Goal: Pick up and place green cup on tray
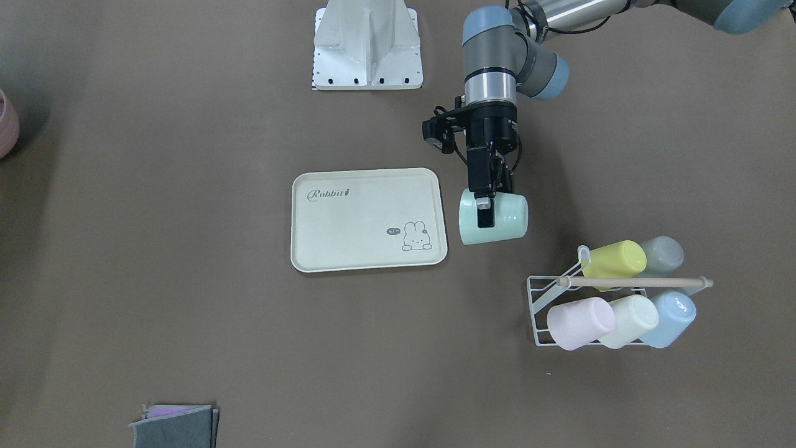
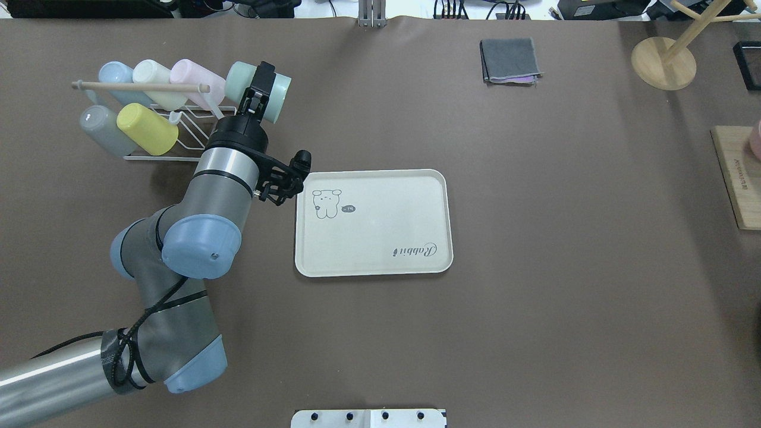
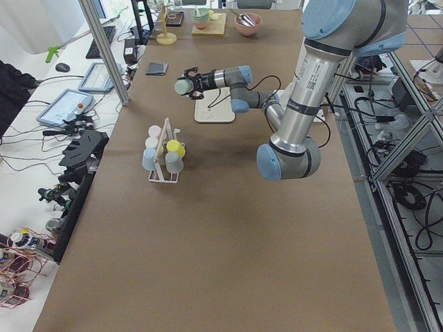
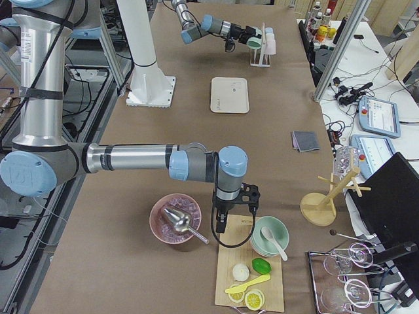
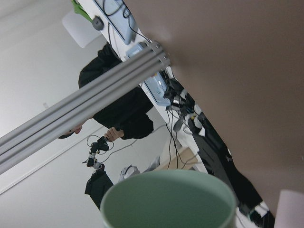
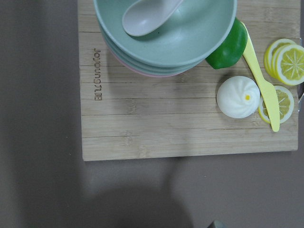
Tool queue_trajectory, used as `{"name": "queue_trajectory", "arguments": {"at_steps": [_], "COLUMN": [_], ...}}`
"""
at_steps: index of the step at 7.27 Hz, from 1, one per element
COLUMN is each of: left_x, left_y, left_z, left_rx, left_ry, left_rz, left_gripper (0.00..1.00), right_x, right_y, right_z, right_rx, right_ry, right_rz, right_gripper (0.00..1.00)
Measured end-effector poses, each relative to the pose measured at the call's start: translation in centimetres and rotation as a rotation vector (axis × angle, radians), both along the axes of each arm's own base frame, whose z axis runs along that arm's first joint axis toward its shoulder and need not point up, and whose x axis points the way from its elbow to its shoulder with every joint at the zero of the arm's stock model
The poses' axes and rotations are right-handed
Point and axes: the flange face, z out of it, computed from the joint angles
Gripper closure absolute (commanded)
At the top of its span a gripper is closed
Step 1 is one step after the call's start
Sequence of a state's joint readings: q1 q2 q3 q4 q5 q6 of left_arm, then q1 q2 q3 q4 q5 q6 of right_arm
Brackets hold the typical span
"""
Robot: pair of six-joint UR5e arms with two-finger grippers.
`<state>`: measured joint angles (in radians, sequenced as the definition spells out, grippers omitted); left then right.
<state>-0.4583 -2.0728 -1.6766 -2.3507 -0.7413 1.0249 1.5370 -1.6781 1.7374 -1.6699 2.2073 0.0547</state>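
Observation:
The green cup (image 1: 507,218) is a mint tumbler, held on its side in the air just right of the tray (image 1: 348,230) in the front-facing view. My left gripper (image 1: 488,211) is shut on it, both fingers on its outside. In the overhead view the cup (image 2: 241,76) and left gripper (image 2: 261,94) are beside the cup rack, beyond the tray's (image 2: 380,232) left end. The left wrist view shows the cup's open mouth (image 5: 166,202). The cream tray bears nothing. My right gripper (image 4: 220,222) hovers over a wooden board far off; it is open.
A white wire rack (image 1: 544,311) holds several cups, among them a yellow-green one (image 1: 615,258) and a cream one (image 1: 631,320). A folded grey cloth (image 2: 510,59), a wooden stand (image 2: 663,62) and a cutting board (image 2: 737,178) with bowls (image 6: 166,38) lie on the robot's right side.

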Motion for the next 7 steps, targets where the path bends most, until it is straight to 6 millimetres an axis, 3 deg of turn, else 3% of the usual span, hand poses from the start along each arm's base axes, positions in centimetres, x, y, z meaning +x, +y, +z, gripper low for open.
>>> {"name": "queue_trajectory", "arguments": {"at_steps": [4,7], "left_x": [6.2,11.8], "left_y": [0.2,1.0], "left_z": [-0.2,0.2], "left_rx": [-0.276,-0.506], "left_ry": [0.837,1.254], "left_rz": [0.276,0.422], "left_gripper": [0.95,0.95], "right_x": [-0.4,-0.6], "right_y": [-0.1,-0.2], "right_z": [-0.3,-0.6], "right_rx": [-0.002,0.002], "right_ry": [-0.052,-0.076], "right_rz": [0.001,0.002], "right_gripper": [0.00,0.00]}}
